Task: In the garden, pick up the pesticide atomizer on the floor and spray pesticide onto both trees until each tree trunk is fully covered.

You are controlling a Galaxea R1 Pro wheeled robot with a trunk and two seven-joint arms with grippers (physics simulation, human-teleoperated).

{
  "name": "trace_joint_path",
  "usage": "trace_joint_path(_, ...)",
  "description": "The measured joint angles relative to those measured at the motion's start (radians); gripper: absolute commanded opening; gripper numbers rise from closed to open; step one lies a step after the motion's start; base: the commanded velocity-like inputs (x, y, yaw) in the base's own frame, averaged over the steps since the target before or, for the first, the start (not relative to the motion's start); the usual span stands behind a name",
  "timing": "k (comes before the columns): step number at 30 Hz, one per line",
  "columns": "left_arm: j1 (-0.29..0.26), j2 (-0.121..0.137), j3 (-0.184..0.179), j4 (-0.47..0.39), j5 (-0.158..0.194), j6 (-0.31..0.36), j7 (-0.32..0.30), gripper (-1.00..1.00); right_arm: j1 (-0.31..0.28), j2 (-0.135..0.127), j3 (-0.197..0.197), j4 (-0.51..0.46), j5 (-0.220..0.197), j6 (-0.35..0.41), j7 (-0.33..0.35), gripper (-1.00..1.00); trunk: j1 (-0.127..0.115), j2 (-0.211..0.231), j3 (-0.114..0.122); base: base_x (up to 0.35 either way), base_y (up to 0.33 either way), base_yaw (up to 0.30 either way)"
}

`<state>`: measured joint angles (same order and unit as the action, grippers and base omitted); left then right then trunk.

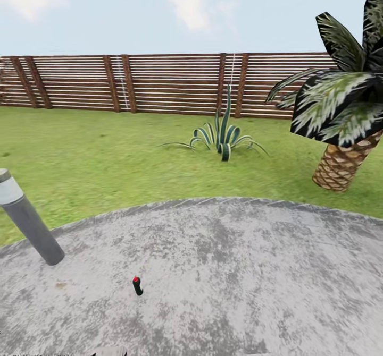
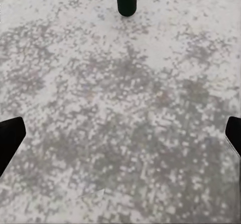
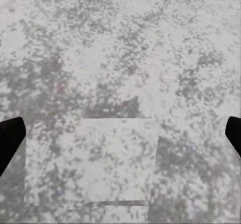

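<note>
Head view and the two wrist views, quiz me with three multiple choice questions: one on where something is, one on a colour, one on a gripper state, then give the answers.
1. Where does the pesticide atomizer stand?
A. on the grey paved floor
B. on the grass by the fence
C. against the palm trunk

2. What colour is the atomizer's top?
A. yellow
B. red
C. white

3. How is the left gripper set?
A. shut on the atomizer
C. shut on nothing
B. open above the paving

Answers:
1 A, it stands upright on the mottled paved floor, short of the lawn.
2 B, a red cap sits on the dark body in the head view.
3 B, both fingertips sit at opposite edges of the left wrist view with bare paving between.
</note>
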<state>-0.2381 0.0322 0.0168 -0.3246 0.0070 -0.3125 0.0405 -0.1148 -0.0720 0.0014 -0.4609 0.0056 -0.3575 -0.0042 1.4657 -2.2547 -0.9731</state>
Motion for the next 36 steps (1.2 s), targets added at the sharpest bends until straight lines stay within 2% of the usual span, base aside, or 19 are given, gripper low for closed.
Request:
trace_joint_path(10,0.000,0.000,0.000,0.000,0.000,0.001,0.000,1.00,0.000,0.000,0.000,0.000,0.000,0.000,0.000,1.00,0.000,0.000,0.000,0.175,-0.234,0.277)
trace_joint_path(19,0.000,0.000,0.000,0.000,0.000,0.001,0.000,1.00,0.000,0.000,0.000,0.000,0.000,0.000,0.000,1.00,0.000,0.000,0.000,0.018,-0.234,0.277)
trace_joint_path(36,-0.007,0.000,0.001,-0.002,0.004,0.016,-0.001,1.00,0.000,0.000,-0.002,0.000,0.000,-0.001,-0.001,1.00,0.000,0.000,0.000,0.000,-0.017,0.272)
